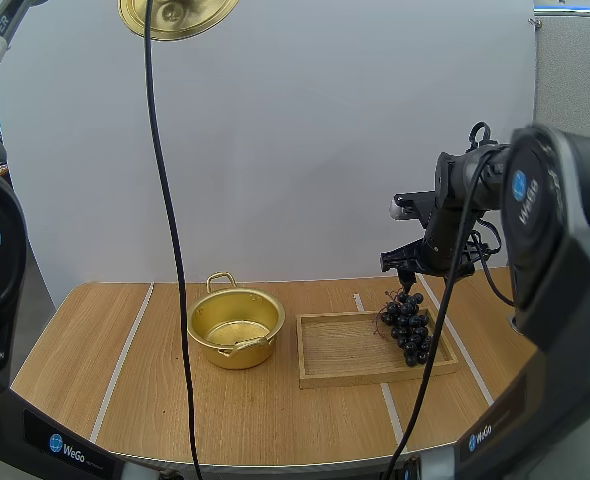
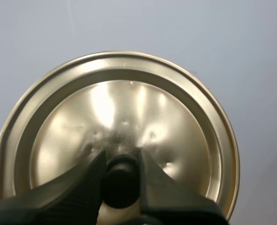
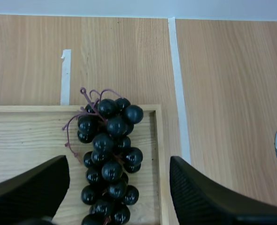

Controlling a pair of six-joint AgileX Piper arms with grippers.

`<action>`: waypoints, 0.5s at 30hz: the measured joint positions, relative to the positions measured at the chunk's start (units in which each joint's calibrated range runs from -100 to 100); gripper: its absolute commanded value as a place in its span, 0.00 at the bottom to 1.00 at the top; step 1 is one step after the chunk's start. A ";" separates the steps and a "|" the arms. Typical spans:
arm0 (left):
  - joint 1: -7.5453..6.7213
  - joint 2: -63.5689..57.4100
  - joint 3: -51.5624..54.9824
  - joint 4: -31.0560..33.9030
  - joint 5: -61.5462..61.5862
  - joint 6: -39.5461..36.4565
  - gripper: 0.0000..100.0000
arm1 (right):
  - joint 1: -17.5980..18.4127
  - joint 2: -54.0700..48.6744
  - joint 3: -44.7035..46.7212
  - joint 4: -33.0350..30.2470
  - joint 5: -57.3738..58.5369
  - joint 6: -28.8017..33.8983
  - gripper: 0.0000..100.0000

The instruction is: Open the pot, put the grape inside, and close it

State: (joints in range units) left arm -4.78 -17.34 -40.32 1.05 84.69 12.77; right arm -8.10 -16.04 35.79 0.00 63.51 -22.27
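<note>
A gold pot (image 1: 235, 325) stands open on the wooden table, left of a wooden tray (image 1: 345, 350). A bunch of dark grapes (image 1: 408, 327) lies at the tray's right end. My right gripper (image 1: 407, 272) hovers just above the bunch. In the right wrist view that gripper (image 3: 119, 161) is open, its fingers either side of the grapes (image 3: 108, 154) and not touching them. The gold lid (image 1: 175, 15) hangs high above the table at the back. In the left wrist view my left gripper (image 2: 121, 161) is shut on the lid's black knob (image 2: 121, 183), the lid (image 2: 129, 108) facing the camera.
White tape strips (image 1: 125, 350) run across the table (image 1: 75, 350), left of the pot and beside the tray. Bare wood lies between the pot and the table's left edge. The tray's left part holds nothing.
</note>
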 measured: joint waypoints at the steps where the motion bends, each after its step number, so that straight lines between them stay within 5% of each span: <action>1: 0.00 0.00 0.00 0.00 0.00 0.00 0.00 | -0.06 0.86 -0.08 0.46 0.00 -0.36 1.00; 15: 0.00 0.00 0.00 0.12 0.00 0.00 0.00 | -0.06 10.81 -0.23 0.81 -4.68 -1.30 1.00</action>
State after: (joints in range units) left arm -4.78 -17.34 -40.32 1.17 84.69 12.77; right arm -8.16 -5.22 35.56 0.81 58.83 -23.58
